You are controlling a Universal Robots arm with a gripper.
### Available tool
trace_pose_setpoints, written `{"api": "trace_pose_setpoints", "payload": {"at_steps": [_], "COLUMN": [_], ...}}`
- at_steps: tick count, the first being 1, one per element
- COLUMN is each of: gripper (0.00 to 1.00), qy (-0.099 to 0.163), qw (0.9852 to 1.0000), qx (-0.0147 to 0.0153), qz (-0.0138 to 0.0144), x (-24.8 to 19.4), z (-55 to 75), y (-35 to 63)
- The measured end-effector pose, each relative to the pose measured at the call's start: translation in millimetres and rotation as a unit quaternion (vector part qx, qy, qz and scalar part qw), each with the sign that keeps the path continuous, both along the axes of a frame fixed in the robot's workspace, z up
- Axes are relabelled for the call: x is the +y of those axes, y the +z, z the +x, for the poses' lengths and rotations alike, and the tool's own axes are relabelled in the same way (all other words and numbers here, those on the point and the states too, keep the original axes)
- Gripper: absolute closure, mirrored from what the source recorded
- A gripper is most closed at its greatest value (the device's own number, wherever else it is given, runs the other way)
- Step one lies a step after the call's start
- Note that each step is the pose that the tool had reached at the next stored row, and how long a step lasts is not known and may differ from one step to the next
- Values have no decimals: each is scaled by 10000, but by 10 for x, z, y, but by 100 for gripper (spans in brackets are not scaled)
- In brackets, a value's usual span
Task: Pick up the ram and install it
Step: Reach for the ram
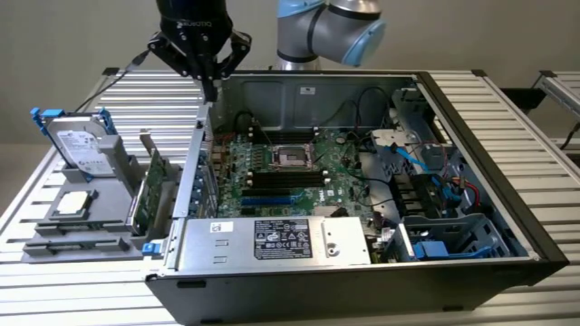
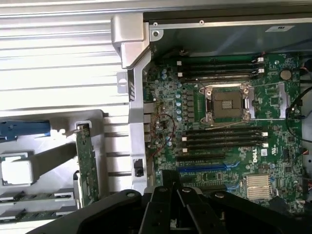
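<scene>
Gripper (image 1: 210,92), closed and empty, is hovering over the case (image 1: 480,146) edge; ram (image 2: 34,197) is standing upright in the tray (image 1: 77,246), toward exterior view's left.

I look down on a green motherboard (image 2: 278,141) inside an open grey metal computer case (image 2: 134,53), its square silver processor socket (image 2: 228,103) between rows of long black memory slots (image 2: 224,139). My black gripper (image 2: 171,179), drawn closed, hangs near a long blue slot (image 2: 209,168). Outside the case, a green expansion card (image 2: 87,165) stands upright in a grey plastic holder (image 2: 53,158).
</scene>
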State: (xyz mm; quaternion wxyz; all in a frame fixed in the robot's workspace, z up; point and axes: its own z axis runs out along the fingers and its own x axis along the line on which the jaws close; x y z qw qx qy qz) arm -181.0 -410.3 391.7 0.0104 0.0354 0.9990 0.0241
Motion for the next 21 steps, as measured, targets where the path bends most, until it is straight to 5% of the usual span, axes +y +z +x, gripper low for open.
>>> {"api": "trace_pose_setpoints", "payload": {"at_steps": [21], "gripper": [89], "qy": [0], "qw": [10000], "qx": [8], "qz": [0], "x": [-378], "z": [-769], "y": [-151]}}
